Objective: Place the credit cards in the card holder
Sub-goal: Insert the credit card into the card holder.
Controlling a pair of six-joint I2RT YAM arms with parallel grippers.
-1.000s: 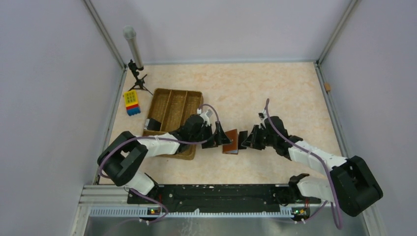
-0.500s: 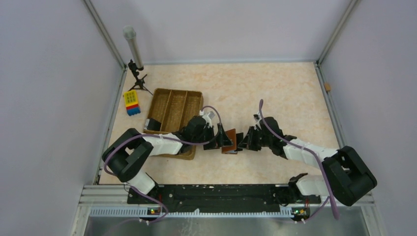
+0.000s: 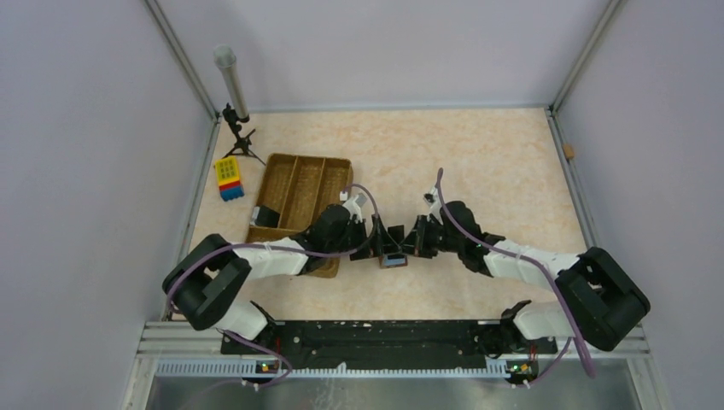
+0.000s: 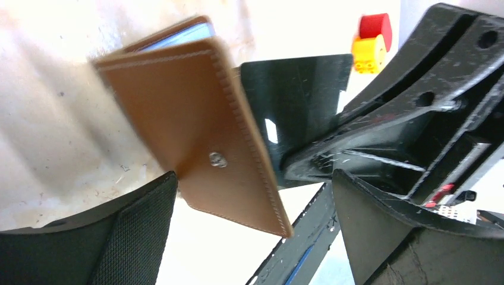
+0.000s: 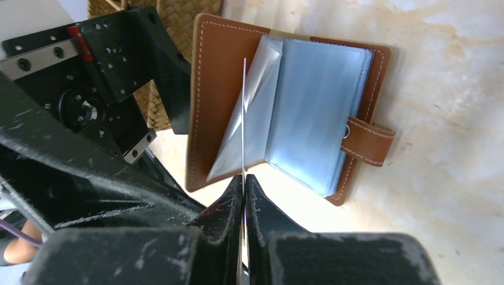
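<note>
The brown card holder (image 5: 205, 89) lies open on the table, its clear bluish sleeves (image 5: 315, 113) fanned and its strap (image 5: 368, 141) to the right. My right gripper (image 5: 244, 187) is shut on a thin credit card (image 5: 244, 119), seen edge-on, whose far end is in the air above the sleeves. From the left wrist the same card (image 4: 297, 98) looks dark and glossy behind the holder's raised brown cover (image 4: 202, 130). My left gripper (image 4: 255, 237) is open, and the cover's lower corner hangs between its fingers. From above, both grippers meet over the holder (image 3: 394, 260).
A woven compartmented tray (image 3: 300, 195) sits partly under the left arm, with a dark item (image 3: 267, 215) in its near corner. A yellow-and-blue block (image 3: 228, 178) and a small tripod with a tube (image 3: 232, 85) stand at the far left.
My right gripper has moved left with the card, up to the holder. The holder has shifted slightly left and nearer, and its bluish inside now shows from above. The left gripper stayed open.
</note>
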